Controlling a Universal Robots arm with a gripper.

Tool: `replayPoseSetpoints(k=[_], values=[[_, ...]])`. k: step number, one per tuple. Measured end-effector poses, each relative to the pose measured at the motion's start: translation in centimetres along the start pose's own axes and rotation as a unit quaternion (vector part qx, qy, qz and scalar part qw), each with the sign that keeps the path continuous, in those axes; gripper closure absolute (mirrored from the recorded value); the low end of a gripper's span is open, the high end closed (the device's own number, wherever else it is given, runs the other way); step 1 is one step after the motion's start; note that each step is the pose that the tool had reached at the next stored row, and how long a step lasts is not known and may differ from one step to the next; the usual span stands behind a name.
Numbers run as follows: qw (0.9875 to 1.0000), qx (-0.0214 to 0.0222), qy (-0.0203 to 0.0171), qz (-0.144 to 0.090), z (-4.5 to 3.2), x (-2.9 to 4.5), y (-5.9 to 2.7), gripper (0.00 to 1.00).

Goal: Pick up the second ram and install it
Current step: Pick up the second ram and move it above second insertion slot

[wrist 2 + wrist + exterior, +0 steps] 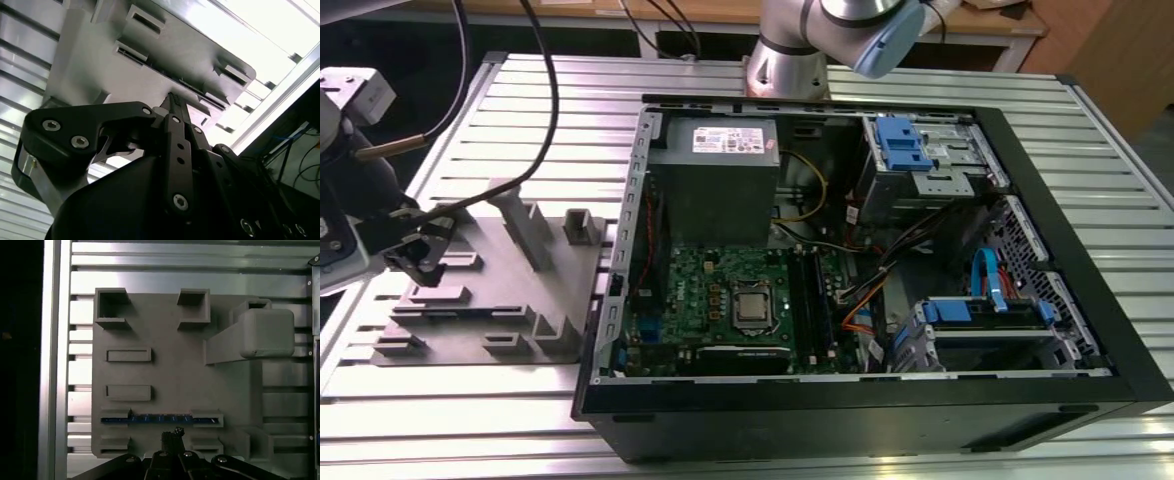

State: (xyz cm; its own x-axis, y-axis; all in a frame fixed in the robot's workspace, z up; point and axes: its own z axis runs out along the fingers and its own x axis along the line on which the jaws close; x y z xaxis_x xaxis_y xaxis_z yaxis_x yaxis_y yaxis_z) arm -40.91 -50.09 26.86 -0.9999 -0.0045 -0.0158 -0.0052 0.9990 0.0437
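Early stage: the second ram (pixel 160 418) stands on edge in a slot of the grey holder (pixel 480 322), at the exterior view's left. The pincer (pixel 173 432), fingers together and empty, hovers just beside it. The stick is not yet lifted or installed.

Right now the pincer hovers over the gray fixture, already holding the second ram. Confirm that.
Wrong: the pincer hovers over the gray fixture but holds nothing. The first wrist view shows the second ram seated on edge in the fixture's slot, in front of the pincer.
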Motion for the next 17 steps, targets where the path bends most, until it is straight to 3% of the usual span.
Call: replayPoseSetpoints(k=[4, 8, 12, 17], values=[[0.9994, -0.0006, 0.0016, -0.036, 0.03, 0.00, 0.00, 0.93], [0.9974, -0.0012, 0.0032, -0.072, 0.06, 0.00, 0.00, 0.93], [0.9940, -0.0017, 0.0048, -0.109, 0.09, 0.00, 0.00, 0.93], [0.9881, -0.0024, 0.0067, -0.154, 0.13, 0.00, -0.01, 0.93]])
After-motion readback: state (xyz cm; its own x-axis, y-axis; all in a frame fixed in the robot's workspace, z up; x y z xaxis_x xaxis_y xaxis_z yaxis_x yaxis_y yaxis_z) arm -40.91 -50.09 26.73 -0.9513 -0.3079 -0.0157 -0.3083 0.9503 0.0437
